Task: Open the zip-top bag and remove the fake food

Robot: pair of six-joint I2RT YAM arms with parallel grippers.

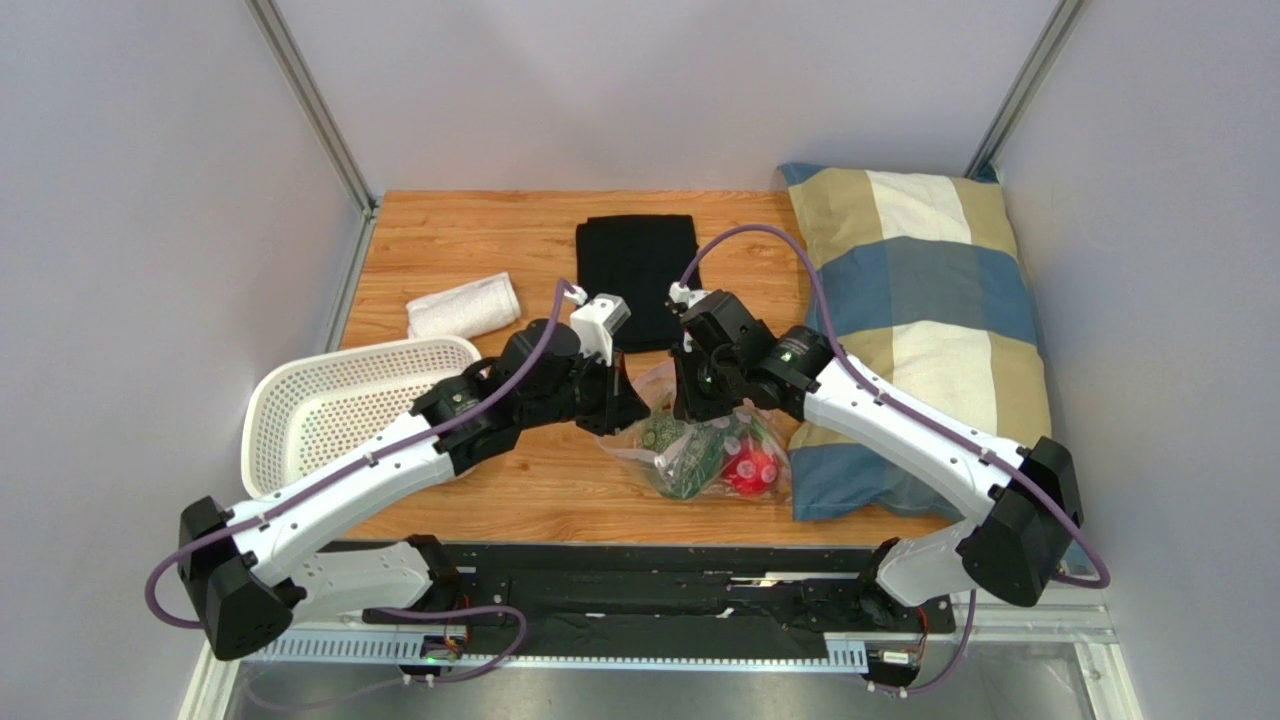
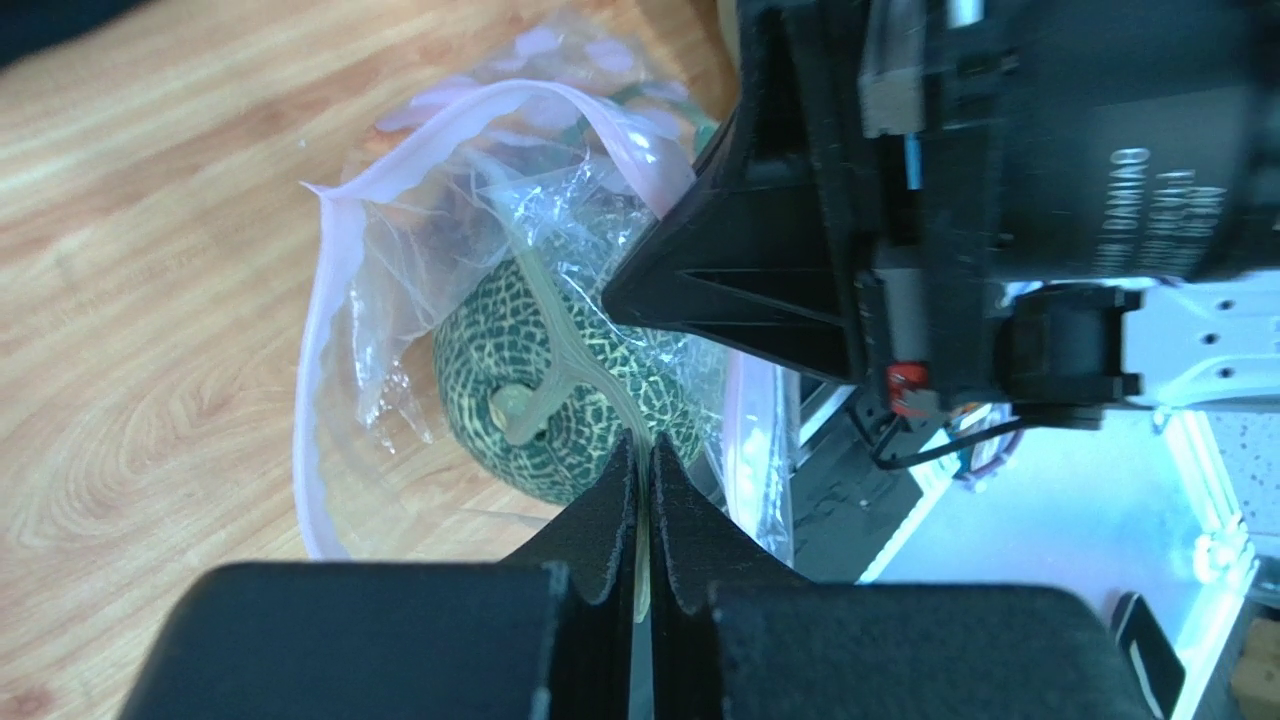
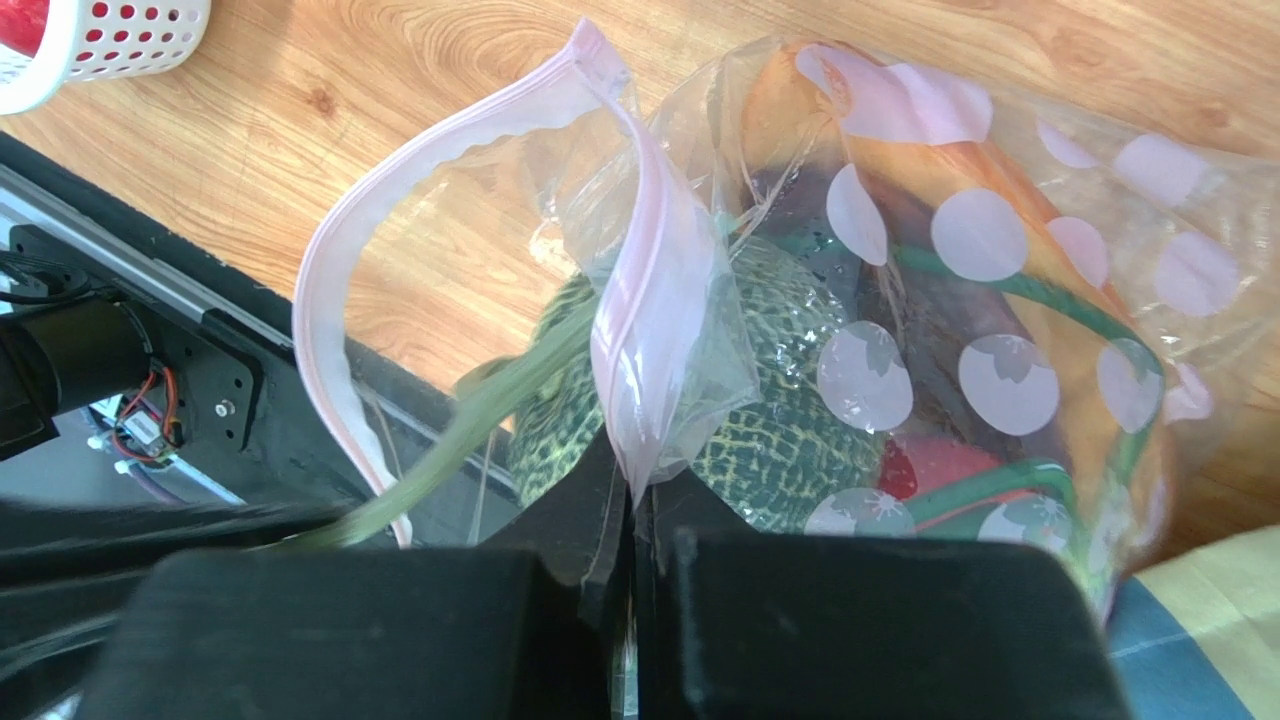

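- Two arms meet at the centre of the overhead frame, above one zip-top bag (image 1: 639,450) that lies on the wooden table (image 1: 451,225), near its lower edge.
- Left gripper (image 2: 646,503): claws pressed together on a green stem that comes out of the bag.
- Right gripper (image 3: 631,503): claws pinched on one pink zip strip (image 3: 639,285). The other strip (image 3: 323,300) loops away, so the mouth gapes.
- Fake food (image 1: 706,455) sits inside the bag: one netted green melon (image 2: 556,405), one red piece (image 3: 939,465) and green stems (image 3: 1037,293). The remaining pieces cannot be counted.
- Around it: one white perforated basket (image 1: 361,354) at left, one rolled white towel (image 1: 463,306) at upper left, one black cloth (image 1: 639,263) at top, one plaid pillow (image 1: 917,285) at right.
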